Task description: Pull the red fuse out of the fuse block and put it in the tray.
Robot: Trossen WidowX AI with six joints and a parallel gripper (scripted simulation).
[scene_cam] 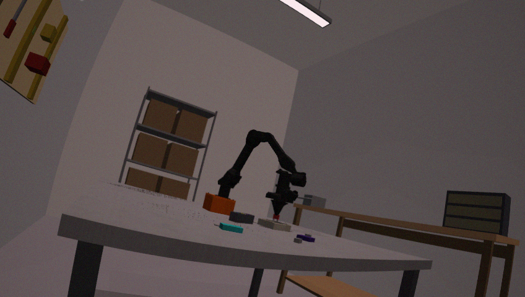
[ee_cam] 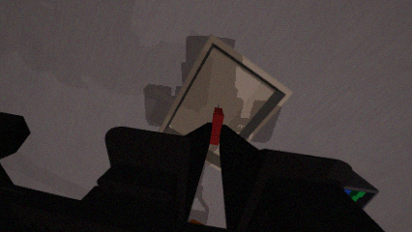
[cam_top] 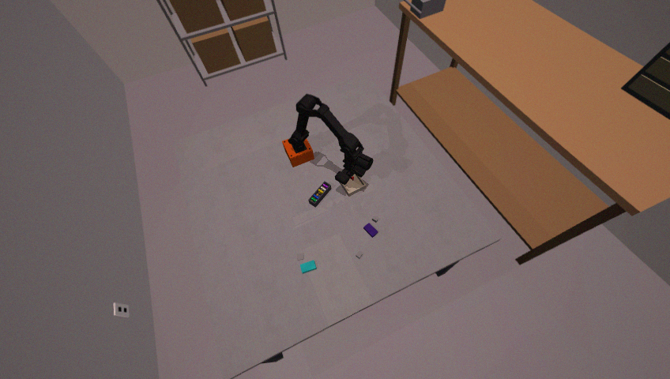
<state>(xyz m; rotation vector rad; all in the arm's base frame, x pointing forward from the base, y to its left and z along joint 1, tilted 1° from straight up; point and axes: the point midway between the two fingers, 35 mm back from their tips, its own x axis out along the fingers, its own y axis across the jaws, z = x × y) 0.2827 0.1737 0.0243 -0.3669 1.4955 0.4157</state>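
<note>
My gripper point(scene_cam: 276, 215) point(ee_cam: 216, 128) is shut on the red fuse point(cam_top: 351, 178) point(scene_cam: 276, 216) point(ee_cam: 218, 119), which hangs from the fingertips with its prongs down. The cream tray point(cam_top: 350, 192) point(scene_cam: 283, 227) point(ee_cam: 252, 69) lies under the fuse, and the fuse is over its inside in the wrist view. In the exterior view the fuse is at or just above the height of the rim; the exact gap cannot be told. The dark fuse block point(cam_top: 312, 204) point(scene_cam: 241, 218) stands beside the tray with purple, white, yellow, blue and green fuses in it. Only its corner shows in the wrist view.
A purple box point(cam_top: 370, 230) point(scene_cam: 305, 238) and a cyan box point(cam_top: 308, 266) point(scene_cam: 231, 228) lie farther out on the table, with a few small grey pieces near them. The orange arm base point(cam_top: 299, 154) point(scene_cam: 219, 204) stands behind the block.
</note>
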